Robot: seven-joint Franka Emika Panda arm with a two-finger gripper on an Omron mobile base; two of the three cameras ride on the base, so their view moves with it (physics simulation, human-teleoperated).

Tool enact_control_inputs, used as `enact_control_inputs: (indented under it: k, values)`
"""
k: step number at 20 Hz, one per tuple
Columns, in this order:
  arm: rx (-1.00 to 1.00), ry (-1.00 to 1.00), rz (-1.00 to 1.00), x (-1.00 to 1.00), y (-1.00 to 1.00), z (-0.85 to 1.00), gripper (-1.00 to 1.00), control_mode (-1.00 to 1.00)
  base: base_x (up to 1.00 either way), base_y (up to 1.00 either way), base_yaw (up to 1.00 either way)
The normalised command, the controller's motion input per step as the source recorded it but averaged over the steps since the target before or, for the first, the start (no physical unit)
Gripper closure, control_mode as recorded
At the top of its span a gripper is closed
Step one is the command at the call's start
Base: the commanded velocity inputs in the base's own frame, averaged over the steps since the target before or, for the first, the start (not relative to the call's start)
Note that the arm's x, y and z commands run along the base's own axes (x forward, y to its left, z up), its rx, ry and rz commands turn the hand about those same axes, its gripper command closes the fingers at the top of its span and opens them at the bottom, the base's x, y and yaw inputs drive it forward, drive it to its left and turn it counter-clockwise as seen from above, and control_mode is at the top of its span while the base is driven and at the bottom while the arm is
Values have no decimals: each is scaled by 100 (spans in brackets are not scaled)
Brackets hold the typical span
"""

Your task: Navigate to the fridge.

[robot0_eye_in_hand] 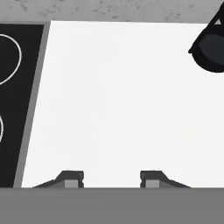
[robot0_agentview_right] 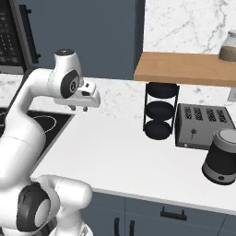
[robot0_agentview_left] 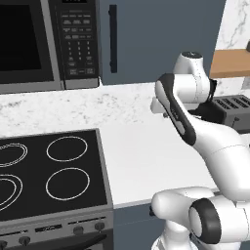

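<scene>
Nearest the base, dark blue cabinet fronts [robot0_agentview_right: 152, 212] run under the counter edge, one with a small black handle. The white arm rises over them and folds forward, carrying the gripper [robot0_eye_in_hand: 111, 178] above the bare white counter [robot0_agentview_left: 146, 156]; its two finger tips stand well apart with nothing between them, so the claw is open and empty.

To the left of the arm lies the black cooktop [robot0_agentview_left: 49, 171] with white ring marks, a row of knobs along its near edge. On the right side of the counter a dark round appliance with a pale lid [robot0_agentview_right: 222, 156] stands nearest, with a grey four-slot toaster [robot0_agentview_right: 203, 125] just behind it. Left of the toaster stands a black three-tier rack [robot0_agentview_right: 159, 110], whose edge also shows at the upper right of the hand view.

Above the toaster and rack a wooden shelf [robot0_agentview_right: 184, 68] juts from the marble wall [robot0_agentview_right: 184, 23], with a jar [robot0_agentview_right: 228, 46] on its right end. At the far left the black-and-silver microwave [robot0_agentview_left: 49, 44] with a keypad hangs on the wall above the counter. Just right of it rises a tall flat grey-blue panel with a long black vertical handle [robot0_agentview_left: 113, 39]; whether this is the fridge I cannot tell, as no display panel or bottom drawer shows on it
</scene>
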Motion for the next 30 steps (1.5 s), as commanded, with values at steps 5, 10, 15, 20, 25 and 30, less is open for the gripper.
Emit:
enact_control_inputs:
  k: [5,10,15,20,25,30]
  values:
    - [6,-16,0,-78,-6,0,-100,-100,0,0,0]
    - [10,-22,0,-82,-12,0,-100,-100,0,0,0]
    - [1,-4,0,-11,0,0,-100,-100,0,0,0]
    - [0,0,0,0,0,0,-100,100,-79,13,7]
    - [0,0,0,0,0,0,-100,100,-93,-37,-12]
    - [0,0,0,0,0,0,-100,100,-56,-6,-75]
